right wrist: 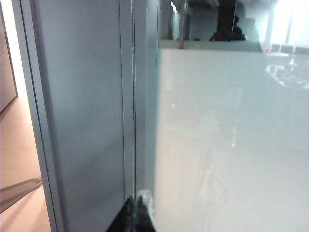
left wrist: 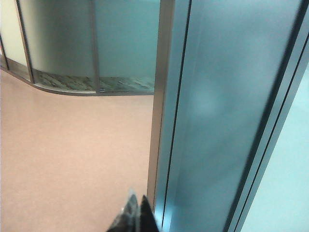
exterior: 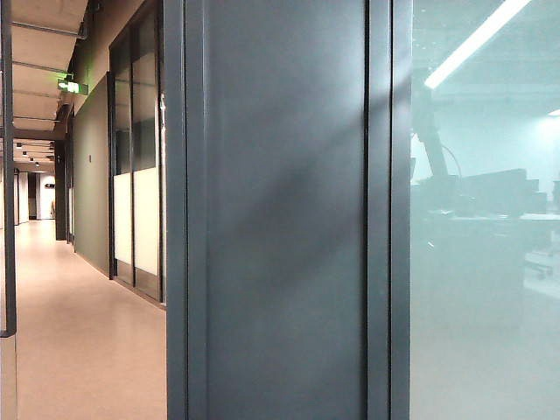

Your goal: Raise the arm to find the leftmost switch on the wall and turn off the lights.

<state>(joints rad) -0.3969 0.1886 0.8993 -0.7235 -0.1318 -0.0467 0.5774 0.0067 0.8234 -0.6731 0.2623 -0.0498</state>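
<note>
The wall (exterior: 284, 219) is a broad matte grey panel between narrow darker strips, filling the middle of the exterior view. No switch shows on it in any view. The arm appears only as a dark jointed silhouette (exterior: 426, 131) with a thin looping cable in the frosted glass. My left gripper (left wrist: 136, 203) is shut on nothing and points along the wall's (left wrist: 217, 121) edge strip, above the floor. My right gripper (right wrist: 135, 200) is also shut and empty, close to the seam between the wall (right wrist: 82, 121) and the glass. A bright strip light (exterior: 477, 39) glows through the glass.
A frosted greenish glass pane (exterior: 490, 262) adjoins the wall on the right. A long corridor with a pinkish floor (exterior: 79, 332) runs along the left, past dark-framed doors (exterior: 136, 157). A curved glass partition (left wrist: 96, 43) bounds the floor in the left wrist view.
</note>
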